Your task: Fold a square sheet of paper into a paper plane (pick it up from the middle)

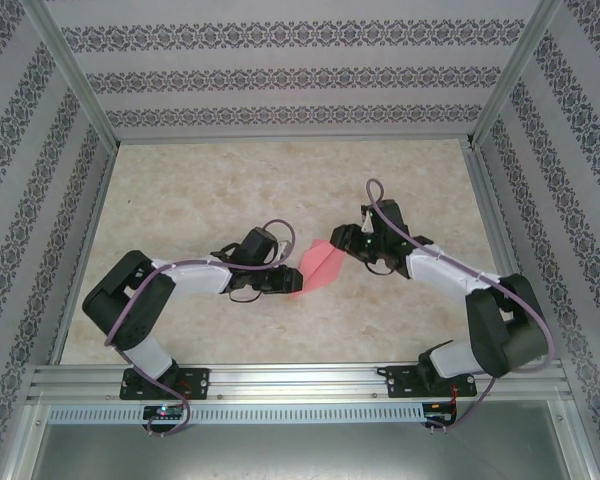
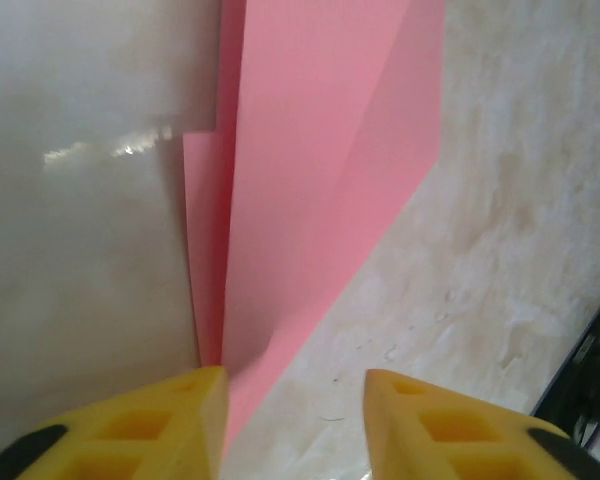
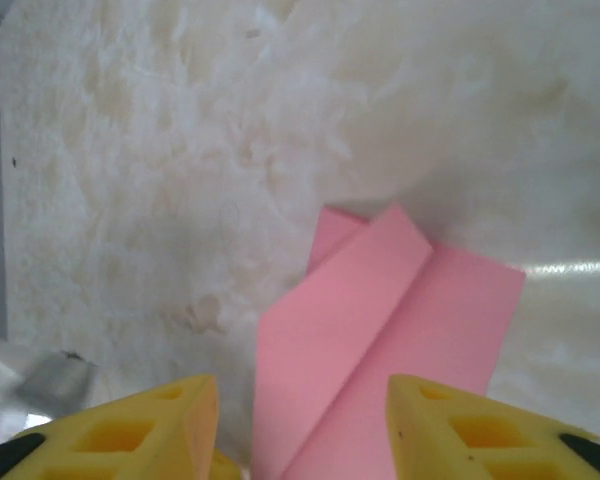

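Observation:
The pink sheet of paper [image 1: 320,265] lies flat on the table between my two grippers, folded into a narrow dart shape with layered flaps. In the left wrist view the paper [image 2: 310,150] narrows toward my left gripper [image 2: 295,405]. That gripper stands open, and the paper's thin end lies against the inner side of its left finger [image 2: 180,420]. In the right wrist view the paper [image 3: 380,340] runs in between the open fingers of my right gripper [image 3: 302,415] without being pinched. From above, the left gripper [image 1: 288,282] is at the paper's lower left and the right gripper [image 1: 352,243] at its upper right.
The beige marbled tabletop [image 1: 280,180] is bounded by aluminium frame rails [image 1: 280,378] and patterned walls. A black part of the other arm [image 2: 590,370] shows at the right edge of the left wrist view.

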